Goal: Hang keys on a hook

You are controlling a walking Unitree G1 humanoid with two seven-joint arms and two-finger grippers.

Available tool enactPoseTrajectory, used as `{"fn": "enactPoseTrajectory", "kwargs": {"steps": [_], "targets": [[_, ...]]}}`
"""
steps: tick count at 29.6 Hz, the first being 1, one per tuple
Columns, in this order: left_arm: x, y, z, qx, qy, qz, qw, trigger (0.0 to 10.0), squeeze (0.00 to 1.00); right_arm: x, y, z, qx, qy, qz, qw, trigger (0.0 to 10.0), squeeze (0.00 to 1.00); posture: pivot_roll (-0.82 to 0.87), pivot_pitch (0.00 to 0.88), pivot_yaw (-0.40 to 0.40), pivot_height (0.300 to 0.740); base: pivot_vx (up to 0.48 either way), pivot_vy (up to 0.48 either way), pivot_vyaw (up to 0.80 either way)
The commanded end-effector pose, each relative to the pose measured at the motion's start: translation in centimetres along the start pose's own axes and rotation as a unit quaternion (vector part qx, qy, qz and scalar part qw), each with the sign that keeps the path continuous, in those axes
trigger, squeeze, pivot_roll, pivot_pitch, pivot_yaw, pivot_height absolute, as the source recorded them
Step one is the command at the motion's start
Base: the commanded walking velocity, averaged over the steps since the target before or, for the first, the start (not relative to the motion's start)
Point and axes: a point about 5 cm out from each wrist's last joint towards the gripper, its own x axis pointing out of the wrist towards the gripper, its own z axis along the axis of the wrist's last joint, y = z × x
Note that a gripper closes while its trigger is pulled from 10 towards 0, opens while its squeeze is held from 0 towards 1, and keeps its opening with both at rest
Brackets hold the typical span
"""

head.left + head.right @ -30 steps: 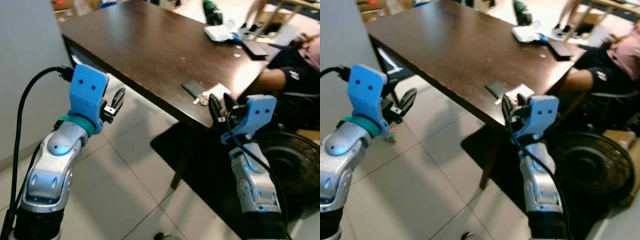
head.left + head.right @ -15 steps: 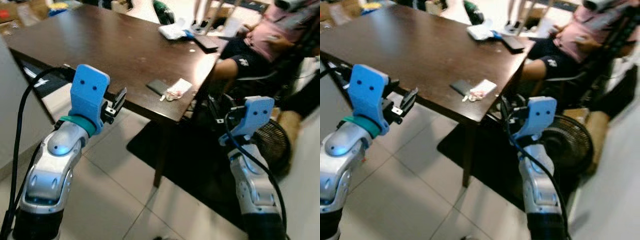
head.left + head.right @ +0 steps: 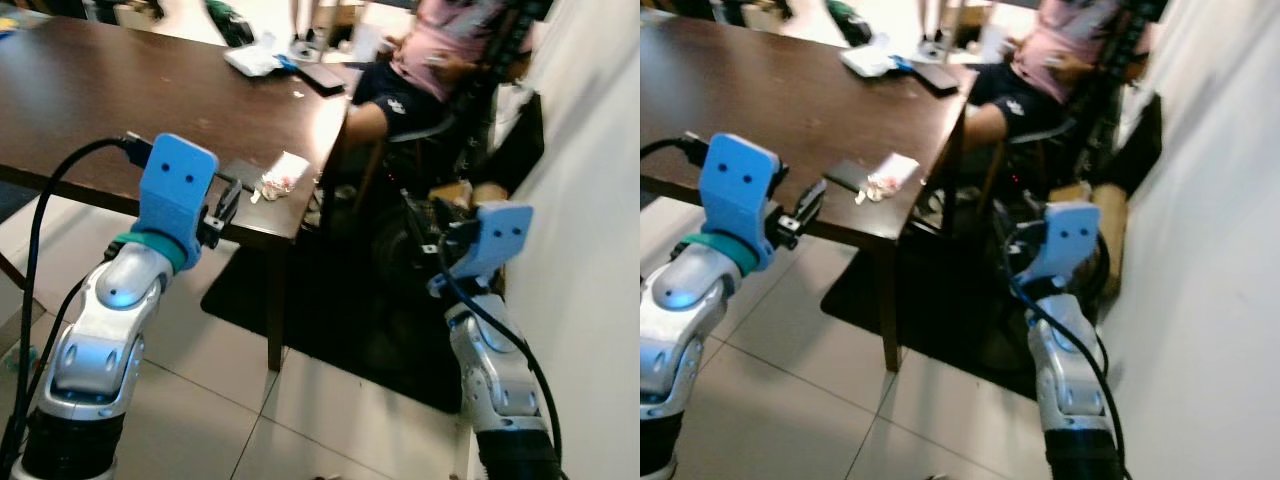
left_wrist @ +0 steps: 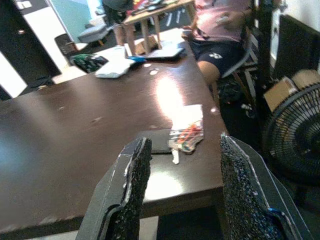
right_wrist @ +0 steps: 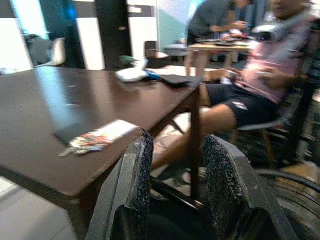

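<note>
Big dark table [image 3: 120,90] runs from 9 to 12 o'clock of the head view, its near corner just past centre. Seated person [image 3: 430,60] at 1 o'clock, by the table's far end; white wall [image 3: 590,250] takes the 3 o'clock side. Fan [image 4: 295,135] stands on the floor beyond the table corner, w/ a dark mat [image 3: 330,320] under the table leg.

Left gripper [image 3: 222,210] is raised at 9 o'clock, aimed at the table edge. Its wrist view shows both fingers [image 4: 131,185] well apart, nothing btwn them. Right gripper [image 5: 175,185] is up at 3 o'clock, short of the table and pointing past its right side; fingers parted, also empty.

Keys [image 4: 184,139] lie on a white paper [image 3: 288,165] near the table's near corner, touching a flat black card or phone [image 4: 157,141] beside them. More clutter at the far end: white cloth [image 3: 250,62], dark tablet-like slab [image 3: 322,78].

Step in hand, as I judge it: approach, pre-pick. Keys not yet touched, and I can't spot any hook in these frames.

Next move prob needs: close in on the corner, bring the left gripper down over the keys (it's nearest and lined up), pinch the bunch w/o dragging the paper. Then find the hook, poss. on the wall at 3 o'clock; can't tell.
</note>
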Motion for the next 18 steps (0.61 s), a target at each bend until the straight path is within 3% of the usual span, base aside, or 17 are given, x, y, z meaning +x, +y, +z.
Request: {"fn": "enactPoseTrajectory", "kwargs": {"steps": [1,5,18], "targets": [[0.13,-0.08,-0.39,0.001,0.012,0.005,1.0,10.0,0.0,-0.31,-0.41,-0.26,-0.001,0.007,-0.009,1.0,10.0,0.0,0.06,0.0,0.067,0.74,0.0,0.0,-0.8],[0.22,0.03,-0.35,0.01,0.01,0.012,1.0,10.0,0.0,-0.32,-0.37,-0.25,-0.002,0.006,-0.008,1.0,10.0,0.0,0.06,0.0,0.068,0.74,0.0,0.0,-0.68],[0.32,-0.06,-0.46,0.031,0.006,0.019,0.999,10.0,0.0,-0.37,-0.01,-0.09,-0.012,-0.004,0.003,1.0,10.0,0.0,0.06,0.0,0.069,0.74,0.461,0.0,0.0]]}}
